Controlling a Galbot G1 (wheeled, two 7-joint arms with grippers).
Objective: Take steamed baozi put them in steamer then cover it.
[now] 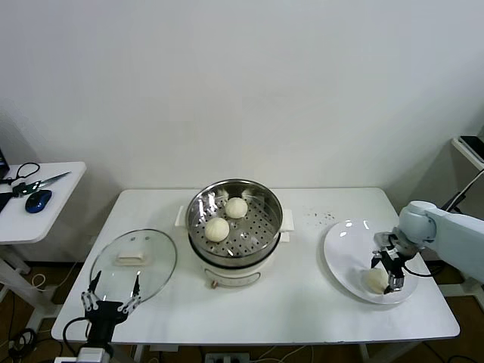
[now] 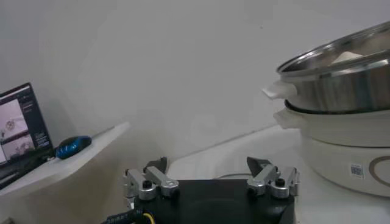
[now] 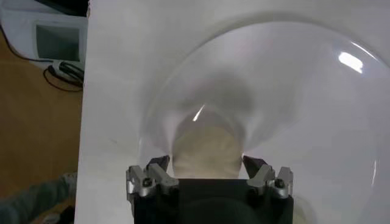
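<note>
Landmark: I place everything from the steamer (image 1: 234,227), which stands mid-tabletop (image 1: 302,302), steel basket uncovered on its white base.
Buns in steamer: I count two buns (image 1: 227,218) on the perforated floor, close together, one nearer the wall and one nearer me.
Buns on plate: two more buns lie on the white plate (image 1: 344,249), well to the right of the steamer, one of them on the plate's near side.
Right tool: my right tool (image 1: 383,274) is down on the plate, far right of the steamer. From the right wrist view its fingers (image 3: 159,165) straddle the nearer bun (image 3: 204,152), one on each flank and very near it. I cannot tell whether they press on the dough yet; the bun sits on the plate.
Left tool: my left tool (image 1: 111,299) waits well above the tabletop's near edge, left of and nearer me than the steamer. Its fingers (image 2: 261,165) stand wide apart with nothing between them.
Cover: the glass lid (image 1: 134,263) lies flat on the tabletop just left of the steamer, cream handle up, with the left tool at its near rim.
Side table: further left of the steamer I see a small white side table (image 1: 45,212) with a blue mouse (image 1: 38,200) and scissors (image 1: 41,181). The left wrist view also shows a screen (image 2: 21,131) there.
Specks: a few dark specks (image 1: 321,218) dot the tabletop between steamer and plate.
</note>
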